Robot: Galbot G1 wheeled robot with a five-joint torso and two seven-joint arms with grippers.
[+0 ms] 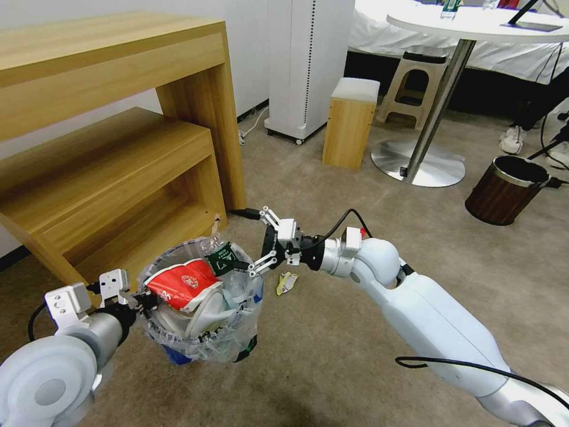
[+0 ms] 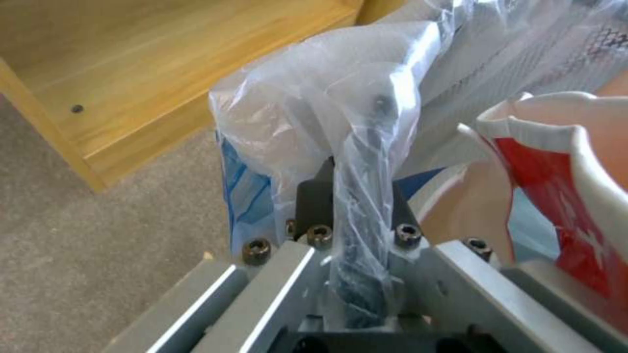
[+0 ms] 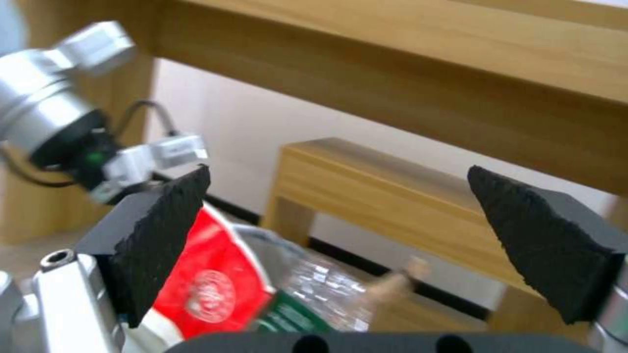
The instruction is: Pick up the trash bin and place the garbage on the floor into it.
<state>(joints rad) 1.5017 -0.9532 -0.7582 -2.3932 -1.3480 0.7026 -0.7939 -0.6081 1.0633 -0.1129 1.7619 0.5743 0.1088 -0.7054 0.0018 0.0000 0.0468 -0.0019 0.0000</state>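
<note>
Bin (image 1: 201, 308): I hold it off the floor (image 1: 332, 356); left tool (image 1: 135, 299) clamped on its bagged rim, the firm hold.
Right tool (image 1: 267, 243): agape beside the rim, empty.
Handling: light, liner slippery.
Wrapper (image 1: 286, 283): on floor, by bin.
Room: shelf (image 1: 112, 154), brown bin (image 1: 507, 190) well apart.

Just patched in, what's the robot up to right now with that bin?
The left gripper is clamped on the bag-lined rim of the trash bin, holding it just above the floor beside the wooden shelf unit. The bin already holds a red wrapper, a green-label bottle and white items. The right gripper hovers open at the bin's far rim with nothing between its pads. One yellowish scrap lies on the carpet next to the bin.
</note>
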